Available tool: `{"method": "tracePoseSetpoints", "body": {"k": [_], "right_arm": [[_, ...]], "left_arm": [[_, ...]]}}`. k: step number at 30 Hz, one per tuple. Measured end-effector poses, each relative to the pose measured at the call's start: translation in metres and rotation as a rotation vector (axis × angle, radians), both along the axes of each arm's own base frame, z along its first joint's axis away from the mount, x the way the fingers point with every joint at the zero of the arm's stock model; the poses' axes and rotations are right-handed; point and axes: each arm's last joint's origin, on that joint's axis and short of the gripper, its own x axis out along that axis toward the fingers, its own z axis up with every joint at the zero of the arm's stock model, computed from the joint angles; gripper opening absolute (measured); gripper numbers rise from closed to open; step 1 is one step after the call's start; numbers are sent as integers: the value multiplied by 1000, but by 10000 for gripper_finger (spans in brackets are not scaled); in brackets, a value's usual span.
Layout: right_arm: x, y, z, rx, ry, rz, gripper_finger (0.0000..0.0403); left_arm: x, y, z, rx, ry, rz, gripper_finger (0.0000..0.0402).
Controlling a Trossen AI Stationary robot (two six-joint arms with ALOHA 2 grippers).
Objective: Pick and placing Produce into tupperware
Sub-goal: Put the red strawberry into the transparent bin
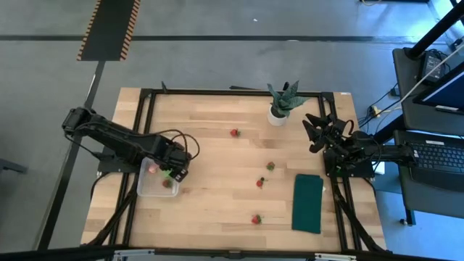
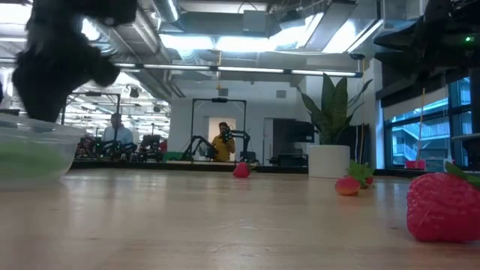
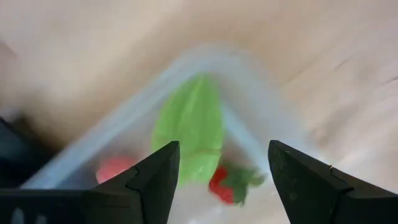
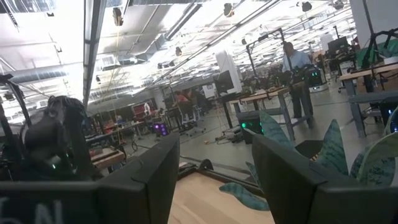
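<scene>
The clear tupperware point(image 1: 147, 188) sits at the table's left, and its corner point(image 3: 205, 59) shows in the left wrist view. Inside it lie a light green leafy piece point(image 3: 189, 127), a red strawberry point(image 3: 227, 183) and a paler one point(image 3: 115, 168). My left gripper point(image 3: 224, 180) hangs open above them, pointing down, with nothing between its fingers. More produce lies on the bare wood: strawberries point(image 1: 234, 133). My right gripper point(image 4: 214, 180) waits open at the table's right edge, raised off the table.
A spiky potted plant point(image 1: 283, 103) in a white pot stands at the far edge, just left of my right arm. A dark green cloth point(image 1: 308, 203) lies flat at the near right. Bare wood stretches between the tupperware and the loose produce.
</scene>
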Motion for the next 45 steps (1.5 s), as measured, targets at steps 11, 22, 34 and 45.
{"method": "tracePoseSetpoints", "body": {"k": [11,22,34,45], "right_arm": [[-5,2,21,-100,33,55,204],[-17,5,78,-75,307,171,204],[59,14,108,-29,989,533,204],[118,16,67,-103,1288,605,204]], "left_arm": [[17,5,110,250,-431,-120,234],[34,5,180,465,-892,-305,234],[42,6,191,626,-967,-331,234],[60,3,176,645,-894,-343,234]]}}
